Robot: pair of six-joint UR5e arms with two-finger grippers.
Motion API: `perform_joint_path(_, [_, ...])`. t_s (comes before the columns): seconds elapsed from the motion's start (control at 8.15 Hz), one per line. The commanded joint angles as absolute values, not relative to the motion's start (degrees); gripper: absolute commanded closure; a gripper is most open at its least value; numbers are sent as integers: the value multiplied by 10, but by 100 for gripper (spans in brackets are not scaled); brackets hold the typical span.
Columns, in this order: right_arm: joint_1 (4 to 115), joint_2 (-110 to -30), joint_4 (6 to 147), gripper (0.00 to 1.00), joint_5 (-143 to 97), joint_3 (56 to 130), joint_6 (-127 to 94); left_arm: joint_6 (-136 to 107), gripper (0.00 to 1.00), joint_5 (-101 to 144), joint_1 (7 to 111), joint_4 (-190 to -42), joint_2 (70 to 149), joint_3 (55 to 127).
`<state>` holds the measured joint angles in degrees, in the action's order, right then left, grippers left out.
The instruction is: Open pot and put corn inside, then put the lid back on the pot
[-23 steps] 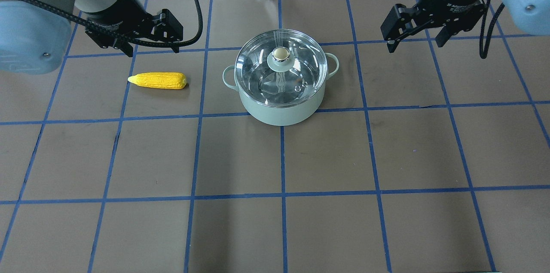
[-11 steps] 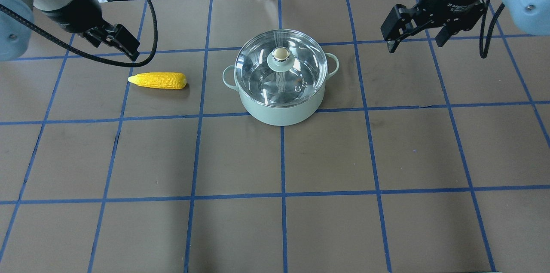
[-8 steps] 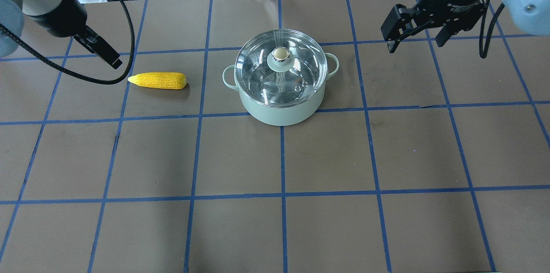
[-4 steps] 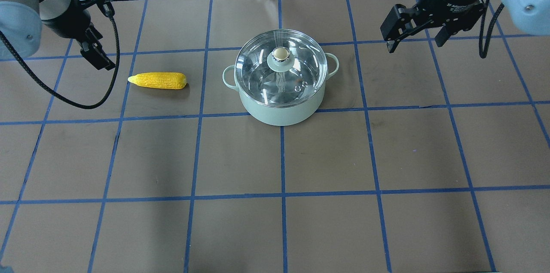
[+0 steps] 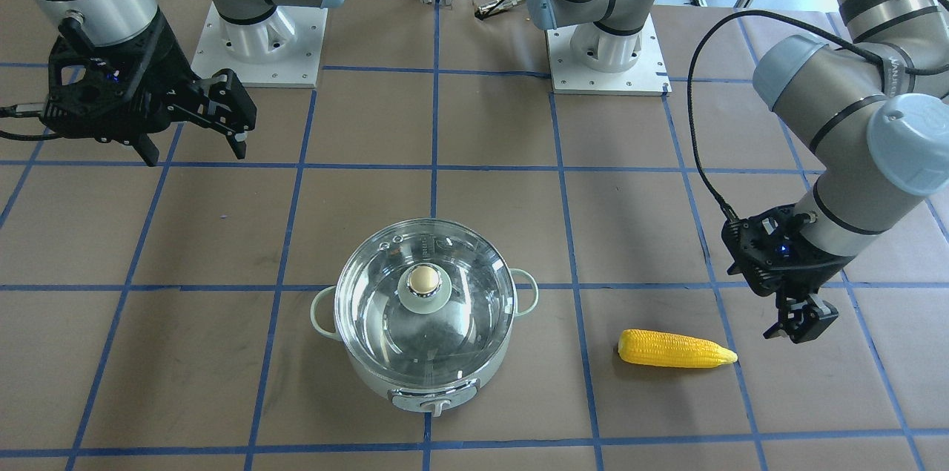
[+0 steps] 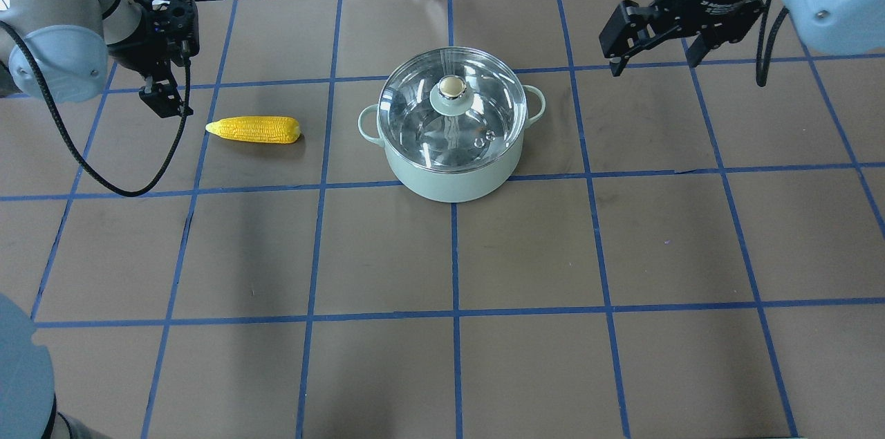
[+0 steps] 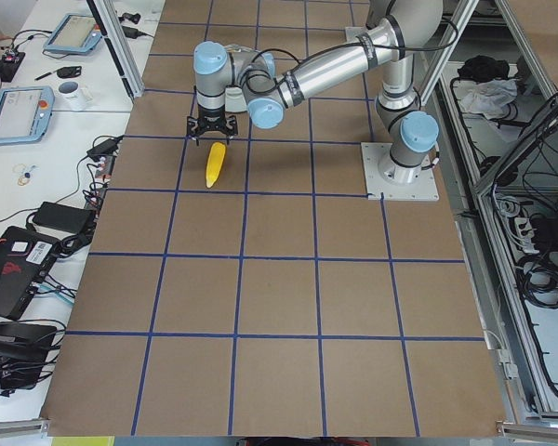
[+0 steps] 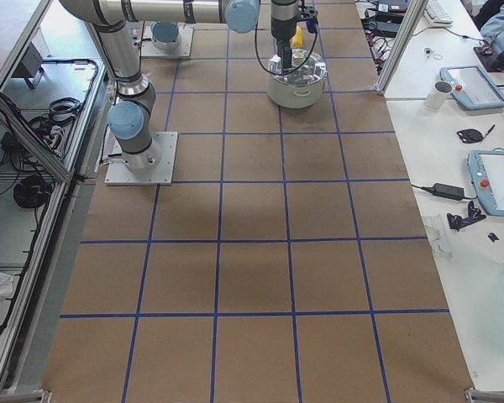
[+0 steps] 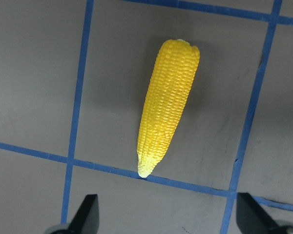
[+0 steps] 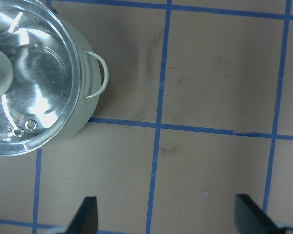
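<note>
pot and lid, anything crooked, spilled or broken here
Nothing stands out. The lid sits level and centred on the pot, and the corn lies whole on the table, apart from it.

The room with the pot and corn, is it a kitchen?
Probably not; it looks like a robot lab. Two robot arms are bolted to a table taped in blue squares, and control tablets lie beside it.

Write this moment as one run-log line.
lid: on pot | corn: outside pot, untouched | left gripper: open, near corn tip | right gripper: open, empty
</note>
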<state>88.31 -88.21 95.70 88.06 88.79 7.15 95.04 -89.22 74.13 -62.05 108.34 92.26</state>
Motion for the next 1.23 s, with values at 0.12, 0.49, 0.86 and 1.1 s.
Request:
perform_joint_path(0.12, [1037, -759, 1070, 0, 882, 813, -110, 997, 0, -892, 741, -601, 1136, 923])
perform_joint_path(0.49, [1080, -675, 1172, 0, 880, 797, -213, 1041, 0, -888, 742, -564, 1164, 921])
perform_joint_path(0.86, [1079, -641, 1187, 0, 884, 804, -218, 1046, 0, -874, 742, -560, 1193, 921])
perform_joint_path(1.1, [1088, -631, 1188, 15, 889, 806, -218, 1040, 0, -847, 743, -554, 1199, 921])
